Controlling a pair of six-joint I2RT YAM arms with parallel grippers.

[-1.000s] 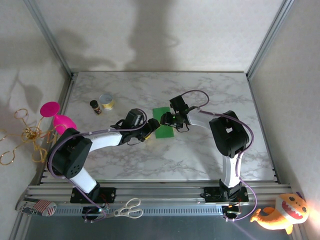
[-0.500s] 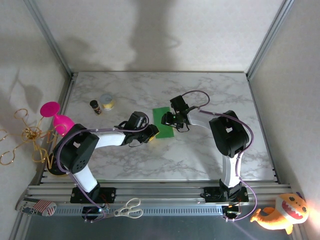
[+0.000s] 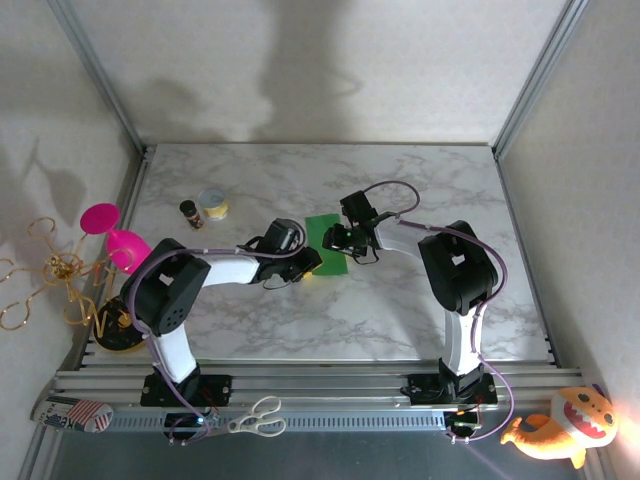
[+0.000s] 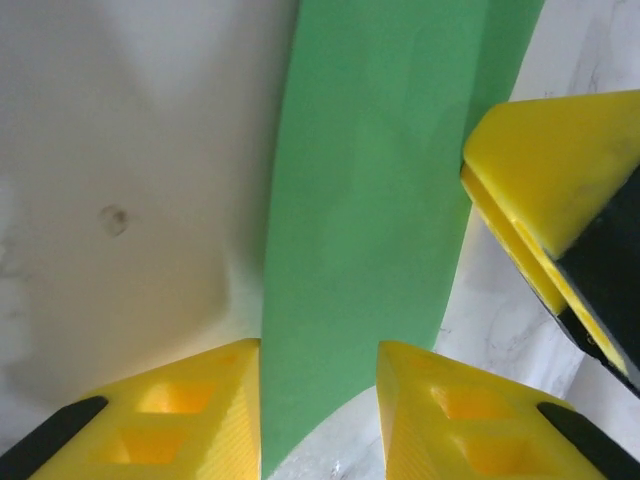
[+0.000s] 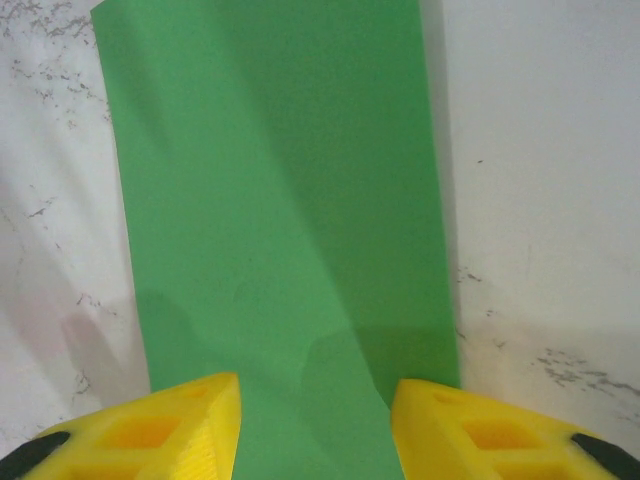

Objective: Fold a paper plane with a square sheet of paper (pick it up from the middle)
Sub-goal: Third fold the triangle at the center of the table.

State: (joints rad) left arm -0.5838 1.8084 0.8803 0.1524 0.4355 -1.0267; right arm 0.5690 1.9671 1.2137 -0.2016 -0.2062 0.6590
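Marble-patterned tabletop (image 3: 420,180) fills the middle of the overhead view, walled by pale panels, and the green paper (image 3: 320,226) lies flat near its centre as an upright strip, taller than it is wide. Both arms reach inward to it: the left pincer (image 3: 308,262) sits at the strip's lower left edge and the right pincer (image 3: 336,240) at its right side, the two close together. From the left wrist, the left pincer (image 4: 318,400) has its yellow tips spread partway at the bottom of the frame, with the green paper (image 4: 370,180) running up between them; the right pincer's yellow finger (image 4: 540,160) juts in from the right, at the paper's edge. From the right wrist, the right pincer (image 5: 315,420) is likewise spread partway, pinching nothing, and the green paper (image 5: 280,200) stretches from between its tips to the top of the frame. A small dark bottle (image 3: 190,213) and a round tin (image 3: 213,203) stand close together at upper left.
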